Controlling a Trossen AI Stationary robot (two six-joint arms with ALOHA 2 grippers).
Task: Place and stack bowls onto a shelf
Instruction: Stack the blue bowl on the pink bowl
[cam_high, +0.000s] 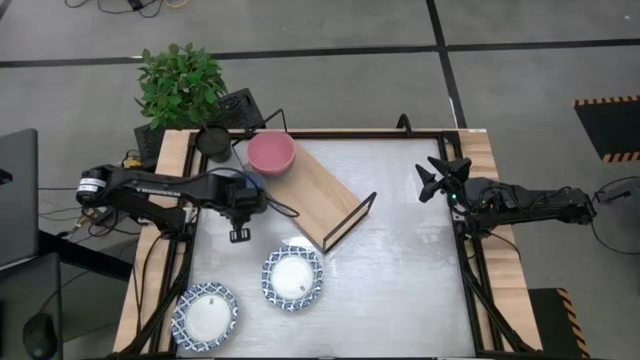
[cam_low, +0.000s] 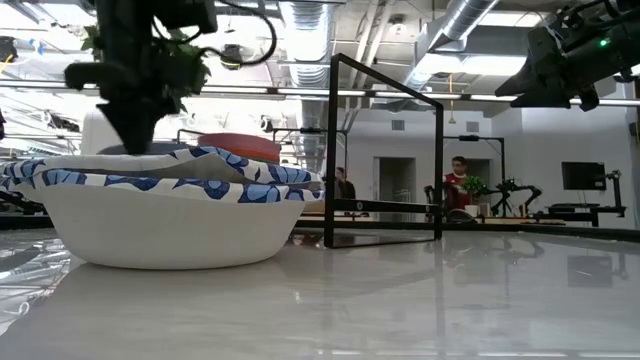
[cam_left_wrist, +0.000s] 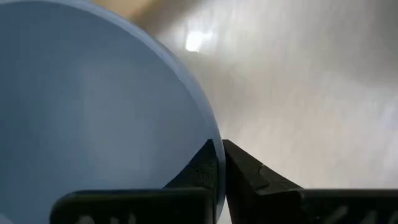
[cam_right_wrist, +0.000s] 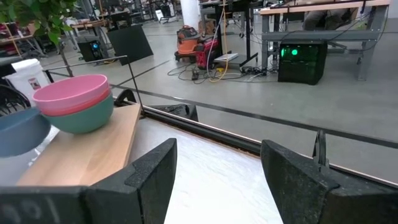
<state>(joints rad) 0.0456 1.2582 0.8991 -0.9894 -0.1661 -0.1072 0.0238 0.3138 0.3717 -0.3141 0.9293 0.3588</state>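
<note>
A light blue bowl (cam_left_wrist: 93, 112) sits just off the far left end of the shelf (cam_high: 320, 205), and my left gripper (cam_left_wrist: 221, 158) is shut on it. The same gripper (cam_high: 245, 195) and bowl (cam_high: 250, 181) appear in the high view. On the shelf's far end a pink bowl (cam_right_wrist: 69, 93) is nested in a teal bowl (cam_right_wrist: 84, 119). Two patterned bowls (cam_high: 293, 277) (cam_high: 205, 315) rest on the tabletop toward the near left. My right gripper (cam_right_wrist: 217, 180) waits open at the table's right edge, clear of everything. My left gripper pinches the light blue bowl's rim (cam_left_wrist: 211, 134) between its two fingers, one finger inside the bowl and one finger (cam_left_wrist: 249, 171) outside its wall. The fingers come steeply from above. Whether the bowl's base is clear of the table I cannot tell.
A potted plant (cam_high: 182, 82) and a dark round pot (cam_high: 213, 142) stand at the table's far left corner. The shelf's black wire end frame (cam_low: 385, 150) rises near the table's middle. Bare tabletop (cam_high: 410, 270) spreads to the right of the patterned bowls.
</note>
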